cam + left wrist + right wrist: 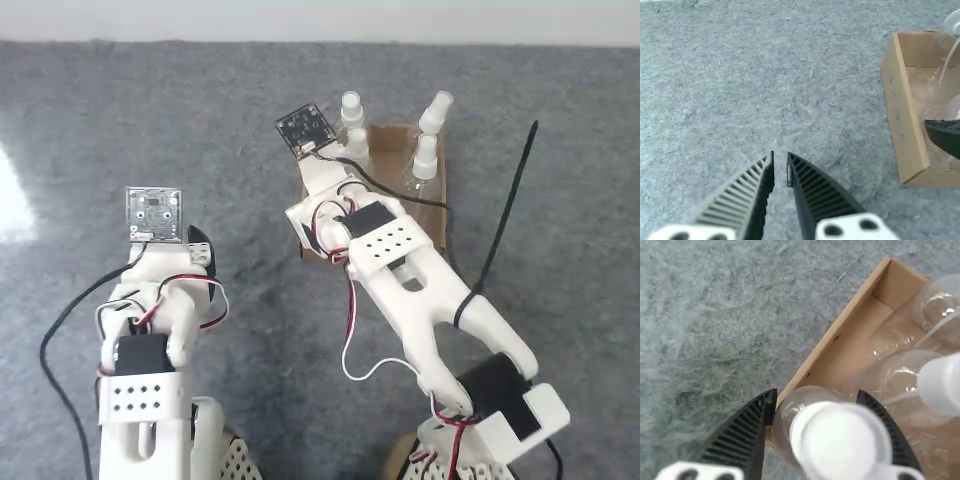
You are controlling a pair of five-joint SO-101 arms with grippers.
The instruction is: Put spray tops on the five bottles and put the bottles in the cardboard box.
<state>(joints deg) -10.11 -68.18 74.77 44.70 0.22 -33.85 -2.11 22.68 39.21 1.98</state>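
We see the right gripper [815, 396] part open around a clear bottle [790, 415] that already carries its white spray top [840, 442]. One ribbed black finger [742, 432] sits at each flank of the bottle. From the right wrist view, this bottle is right at the left wall of the cardboard box [840, 335], partly over the box floor and partly over the grey carpet [705, 315]. Farther inside the box we make out more clear bottles, one of them with a white top [940, 382]. In the high view the right arm [420, 290] stretches from the near right out to the box [436, 215], which lies at the far middle of the carpet. There four white spray tops rise above it, two on the left [352, 106] and two on the right [436, 110]. We cannot tell there which one belongs to the bottle between the right gripper's fingers. The left gripper [780, 157] hangs above bare carpet, well to the left of the box [900, 100], its fingers drawn nearly together with only a thin slit between the tips and nothing in them. In the high view, the left gripper [200, 246] sits at the near left.
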